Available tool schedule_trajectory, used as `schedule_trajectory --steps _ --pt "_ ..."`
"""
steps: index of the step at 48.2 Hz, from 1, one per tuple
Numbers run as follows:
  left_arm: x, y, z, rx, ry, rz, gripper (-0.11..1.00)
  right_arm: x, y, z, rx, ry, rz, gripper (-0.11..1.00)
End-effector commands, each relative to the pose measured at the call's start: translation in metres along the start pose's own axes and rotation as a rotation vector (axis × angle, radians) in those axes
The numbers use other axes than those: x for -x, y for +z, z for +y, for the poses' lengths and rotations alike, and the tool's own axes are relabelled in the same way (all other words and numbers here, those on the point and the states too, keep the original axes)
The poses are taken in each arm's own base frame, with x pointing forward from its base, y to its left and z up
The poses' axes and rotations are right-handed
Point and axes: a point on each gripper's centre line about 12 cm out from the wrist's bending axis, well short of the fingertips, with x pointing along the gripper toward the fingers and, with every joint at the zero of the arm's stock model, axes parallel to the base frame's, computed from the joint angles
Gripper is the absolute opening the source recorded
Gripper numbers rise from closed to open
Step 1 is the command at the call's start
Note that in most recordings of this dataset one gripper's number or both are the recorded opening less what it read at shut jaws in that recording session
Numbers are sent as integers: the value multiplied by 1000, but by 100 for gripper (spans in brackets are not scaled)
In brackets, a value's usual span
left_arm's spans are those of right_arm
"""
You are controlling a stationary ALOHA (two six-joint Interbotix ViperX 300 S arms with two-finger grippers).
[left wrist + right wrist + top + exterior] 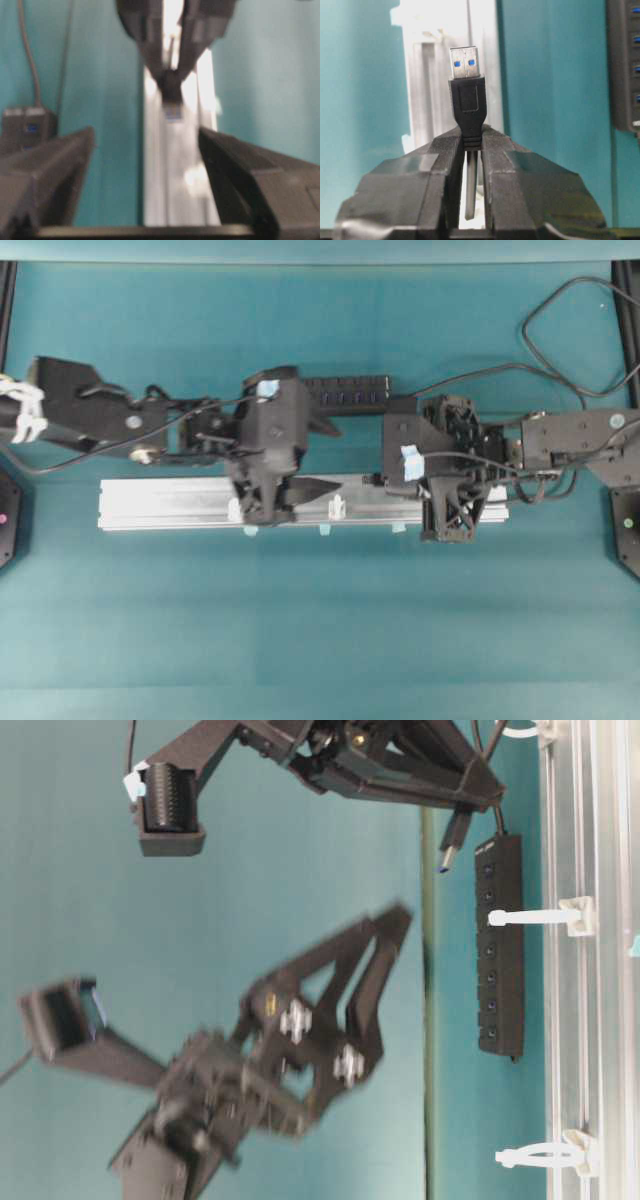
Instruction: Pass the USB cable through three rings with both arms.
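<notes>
My right gripper [471, 136] is shut on the USB cable's black plug [467, 95], whose silver tip sticks out past the fingertips. In the overhead view the right gripper [392, 482] hovers over the silver rail [170, 502] and points left. The cable [540, 320] trails to the back right. Two white rings [235, 508] [337, 507] stand on the rail; the third is hidden under the right arm. My left gripper [325, 458] is open and empty, facing the plug [172, 97] along the rail. The table-level view shows the plug [450, 845] above a ring [530, 917].
A black multi-port hub strip [345, 392] lies just behind the rail, and also shows in the table-level view [500, 940]. Small blue tape patches [324, 530] mark the rail's front edge. Black frame posts stand at both table sides.
</notes>
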Motion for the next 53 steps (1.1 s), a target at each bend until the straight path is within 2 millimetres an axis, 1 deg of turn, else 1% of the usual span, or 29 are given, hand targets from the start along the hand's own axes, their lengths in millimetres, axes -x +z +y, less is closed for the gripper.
schedule_trajectory --steps 1,9,16,23,32,40,53 --pt "16 8 1 0 3 -21 84 3 6 4 19 6 -18 -7" --pt "29 -1 0 0 0 6 84 -2 2 13 39 20 1 -7" --pt "36 -3 0 0 1 3 84 -12 -3 19 52 30 31 -7" --pt "41 -5 -1 12 0 9 83 -22 -5 20 52 33 54 -7" --pt "49 -17 -2 75 -4 61 83 -30 3 20 52 34 40 -7" --pt "51 -21 -4 93 -7 70 83 -34 12 21 53 35 25 -7" --pt "58 -26 -3 97 -4 70 83 -40 20 19 46 32 21 -7"
